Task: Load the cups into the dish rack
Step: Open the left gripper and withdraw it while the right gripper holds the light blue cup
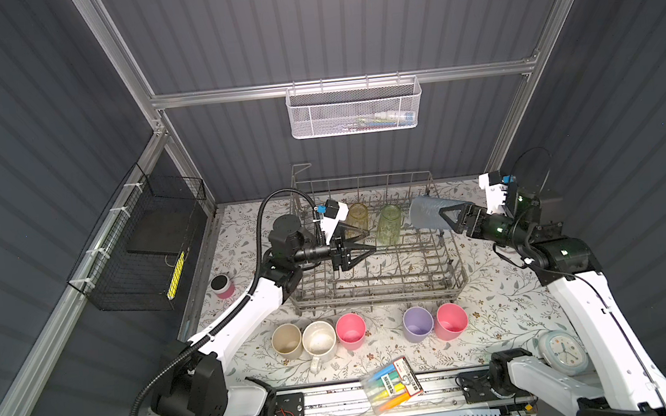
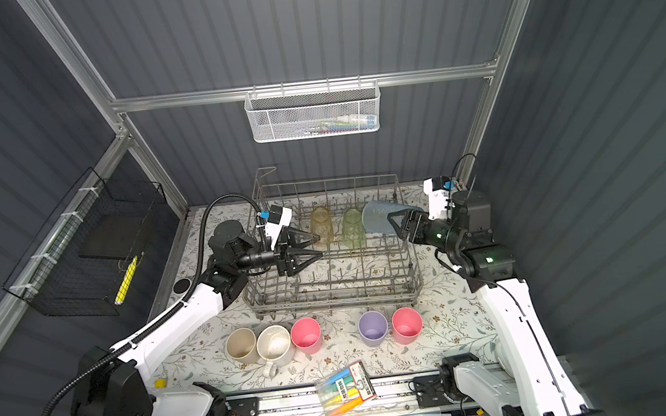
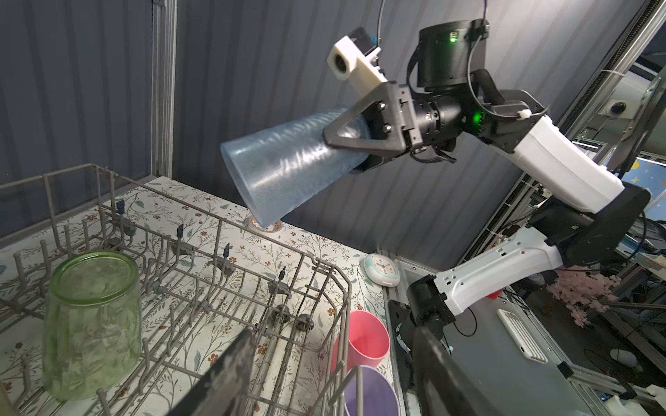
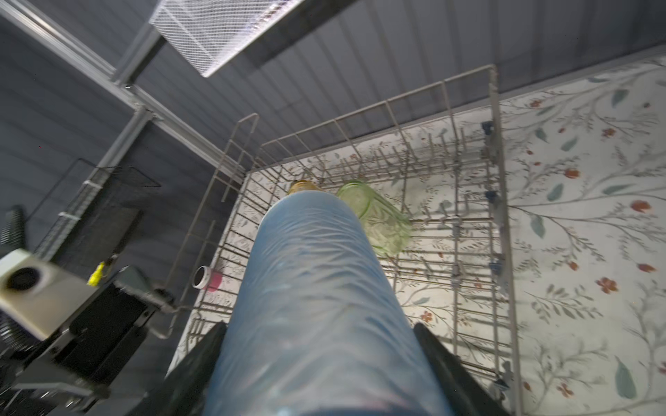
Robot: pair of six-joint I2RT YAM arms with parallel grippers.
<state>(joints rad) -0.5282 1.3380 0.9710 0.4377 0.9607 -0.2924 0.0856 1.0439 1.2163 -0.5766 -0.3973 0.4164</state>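
Your left gripper (image 1: pixel 370 241) gaped empty over the dish rack (image 1: pixel 377 292) | your right gripper (image 1: pixel 445 219) clamped the clear-blue tumbler (image 1: pixel 423 213), tilted above the rack's right end | green glass (image 1: pixel 389 222) sat inverted inside, beside the amber glass (image 1: pixel 358 215)

The light is brightest on the front of the flowered table (image 1: pixel 499 305), and the grey walls (image 1: pixel 23 122) look dim. A white glare shines on the front rail (image 1: pixel 342 408). The dish rack (image 4: pixel 501 216) throws thin wire shadows on the table. In both top views the straight frame bars (image 1: pixel 112 51) lean out at the edges. In the right wrist view the blue tumbler (image 4: pixel 317 288) and a white camera block (image 4: pixel 29 288) look smeared. In the left wrist view the left gripper (image 3: pixel 333 327) is so close that its black fingers (image 3: pixel 223 374) look fuzzy.
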